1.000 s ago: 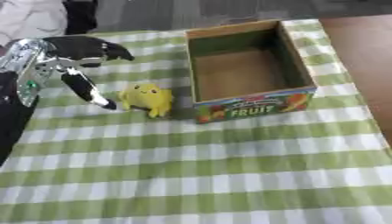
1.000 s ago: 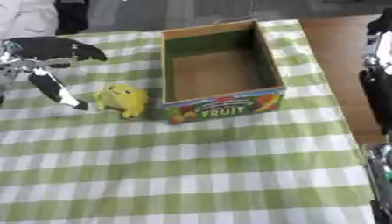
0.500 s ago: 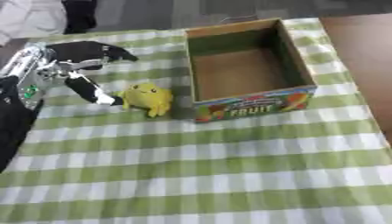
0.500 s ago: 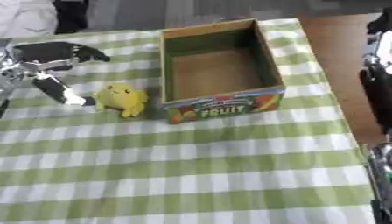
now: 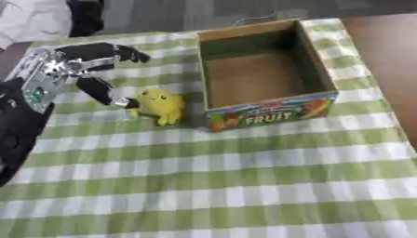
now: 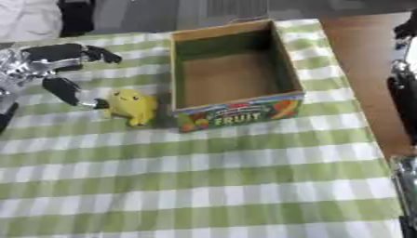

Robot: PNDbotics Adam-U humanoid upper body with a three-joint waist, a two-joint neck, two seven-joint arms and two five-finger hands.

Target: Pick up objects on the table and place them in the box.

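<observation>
On the desk (image 5: 244, 186) the toy (image 5: 159, 105) sits just left of the box (image 5: 262, 74); my left hand (image 5: 77, 69) is left of the toy, one fingertip beside it.

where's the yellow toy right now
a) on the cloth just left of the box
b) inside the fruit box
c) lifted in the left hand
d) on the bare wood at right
a: the yellow toy lies on the checked cloth beside the fruit box, whose inside is empty.

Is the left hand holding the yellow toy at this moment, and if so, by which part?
No, nothing is held. The left hand is open; one fingertip reaches the yellow toy's left side, without closing around it.
</observation>
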